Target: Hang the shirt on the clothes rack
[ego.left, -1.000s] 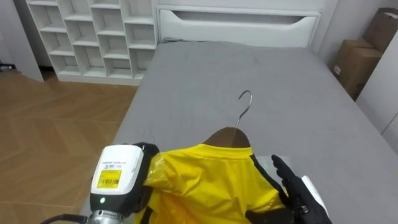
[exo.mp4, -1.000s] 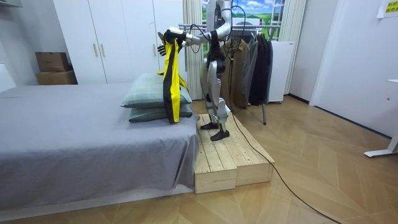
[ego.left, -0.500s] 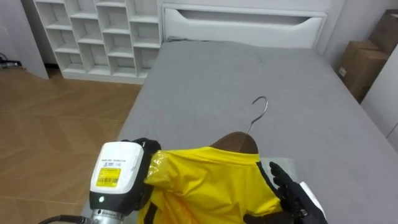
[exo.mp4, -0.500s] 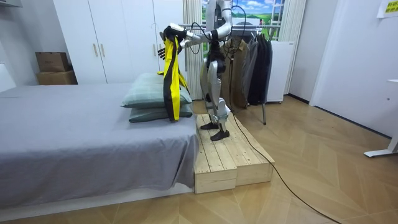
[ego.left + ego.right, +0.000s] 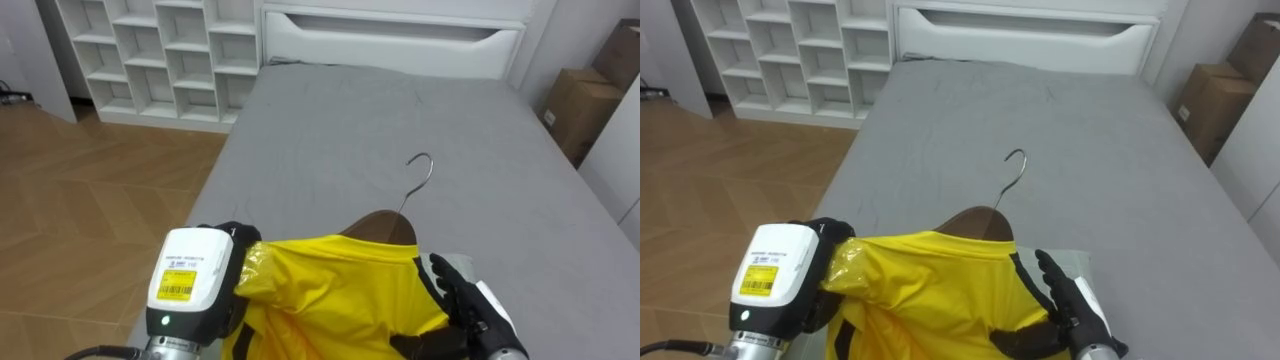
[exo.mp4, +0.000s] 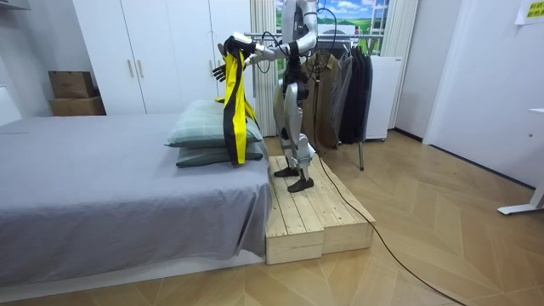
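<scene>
Left eye view: the yellow shirt [image 5: 340, 285] was found draped on a wooden hanger [image 5: 380, 225] above the bed [image 5: 480, 150], with its hook [image 5: 418, 175] left free. The left robot hand [image 5: 238, 245] had its fingers buried in cloth, gripping the shirt.

Right eye view: the right robot hand [image 5: 1065, 295] was laid against the shirt's shoulder with fingers extended, gripping nothing. This was judged to be for steadying.

Room view: the shirt was held high, with the clothes rack [image 6: 344, 85] behind the robot.

Yellow fabric garment with black trim [image 5: 340, 290], draped over a dark brown wooden hanger [image 5: 382, 225], whose shoulders it covers. The hanger's thin silver metal hook [image 5: 418, 172] rises free above the collar, tilted out over the grey bed [image 5: 330, 130]. In the room view the garment [image 6: 234, 110] hangs lengthwise above the bed's end, its lower edge near the bed's surface.
</scene>
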